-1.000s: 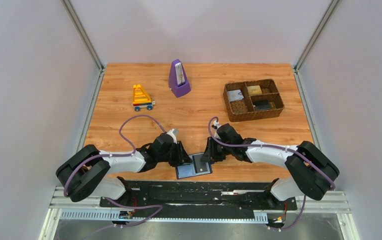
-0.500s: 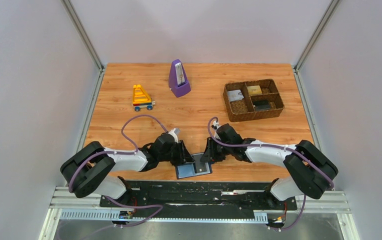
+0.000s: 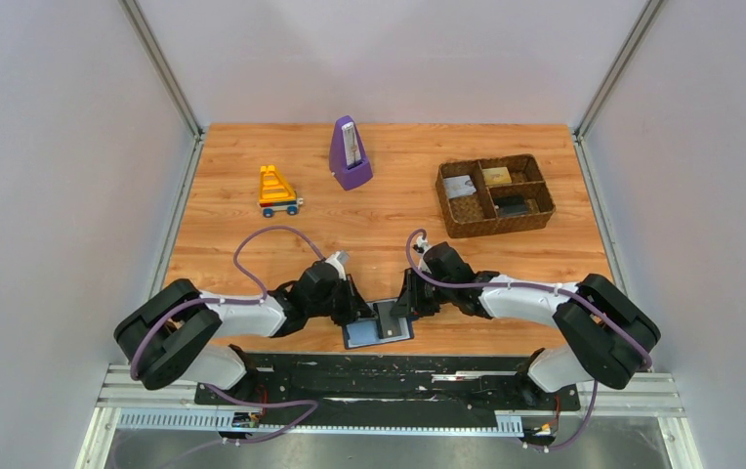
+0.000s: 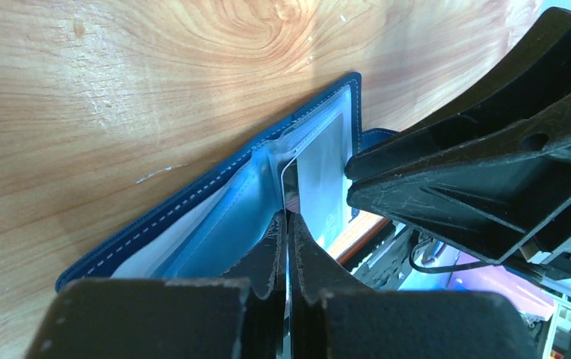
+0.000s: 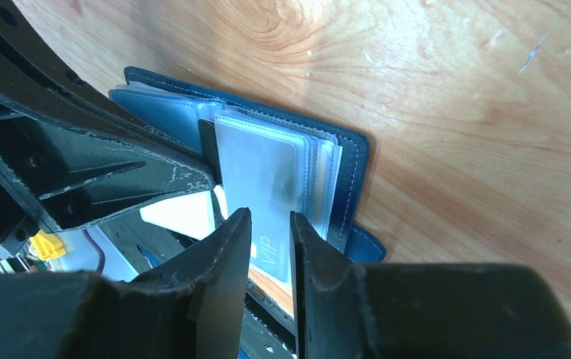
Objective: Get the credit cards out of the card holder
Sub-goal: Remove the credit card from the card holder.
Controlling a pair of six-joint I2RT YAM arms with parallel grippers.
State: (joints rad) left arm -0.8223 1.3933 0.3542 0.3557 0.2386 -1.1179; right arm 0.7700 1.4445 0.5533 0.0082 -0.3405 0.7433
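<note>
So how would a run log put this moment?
left pincer: shut on credit card | right pincer: apart over card holder

The card holder [image 3: 379,330] lies open at the near edge of the counter [image 3: 389,225]. The left gripper [image 3: 357,305] is at its left side and the right gripper [image 3: 403,305] at its right side. Farther back stand a yellow toy [image 3: 277,191] and a purple metronome [image 3: 350,154]. A brown basket [image 3: 498,227] sits at the far right.
</note>
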